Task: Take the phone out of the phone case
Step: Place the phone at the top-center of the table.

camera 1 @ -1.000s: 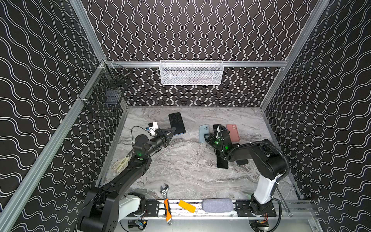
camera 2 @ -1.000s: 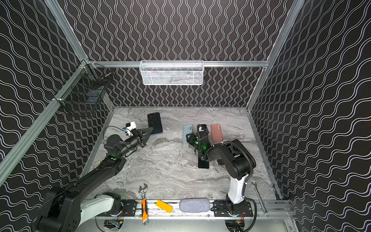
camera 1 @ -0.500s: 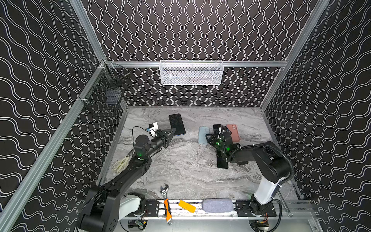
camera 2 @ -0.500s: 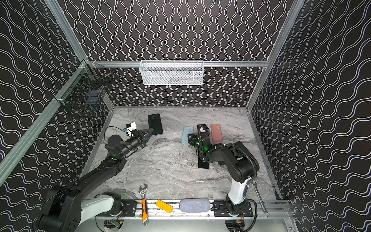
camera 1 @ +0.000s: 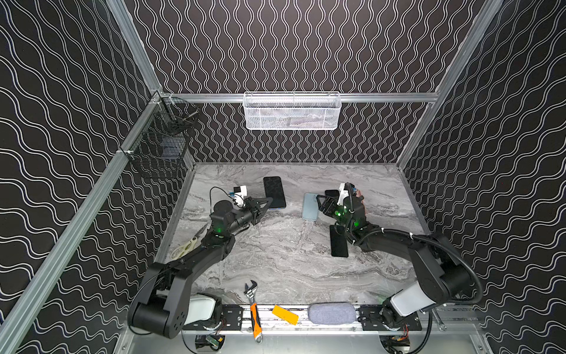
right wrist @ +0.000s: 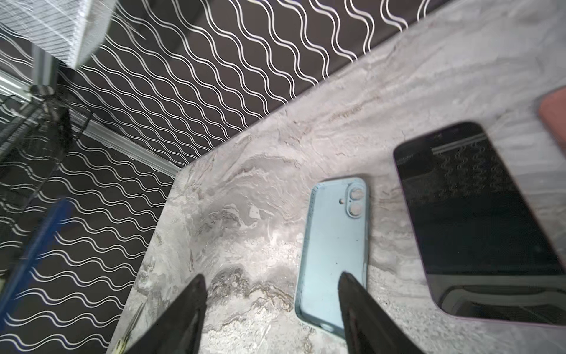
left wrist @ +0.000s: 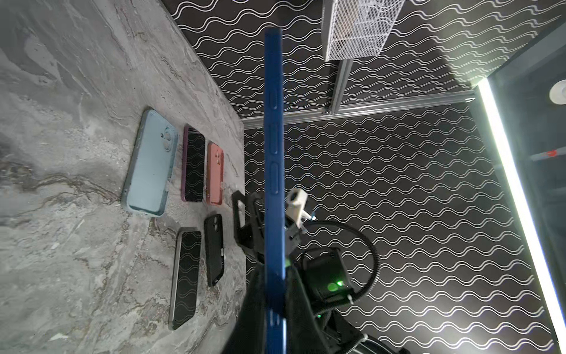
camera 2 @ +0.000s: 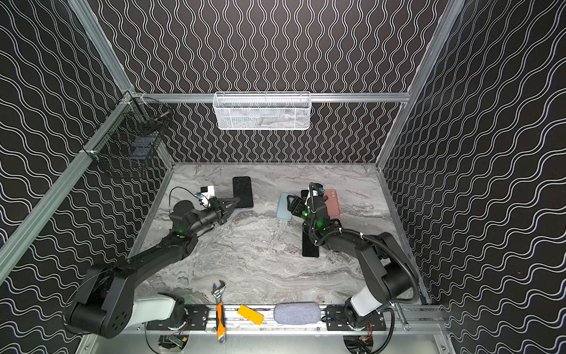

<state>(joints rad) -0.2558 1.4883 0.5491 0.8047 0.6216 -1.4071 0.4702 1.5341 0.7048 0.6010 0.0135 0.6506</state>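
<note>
A phone in a dark blue case (camera 1: 274,192) (camera 2: 242,191) is held screen up above the back left of the marble table (camera 1: 275,263). My left gripper (camera 1: 269,201) (camera 2: 235,201) is shut on its near end. In the left wrist view the case's blue edge (left wrist: 274,138) with its side buttons runs out from between the jaws of the left gripper (left wrist: 275,321). My right gripper (camera 1: 323,203) (right wrist: 271,277) stands open and holds nothing. It hangs over the near end of an empty light blue case (camera 1: 310,206) (right wrist: 335,245).
Beside the light blue case lie a purple-cased phone (right wrist: 477,220) and a pink case (camera 2: 332,202). A black phone (camera 1: 338,245) and a black case (left wrist: 213,248) lie nearer, by the right arm. Scissors (camera 1: 186,246), a wrench (camera 1: 252,294) and a grey pouch (camera 1: 332,313) are at the left and front edges.
The right gripper's jaws have opened wider and it has risen near the light blue case. The left arm and the blue-cased phone have moved a little to the right and down.
</note>
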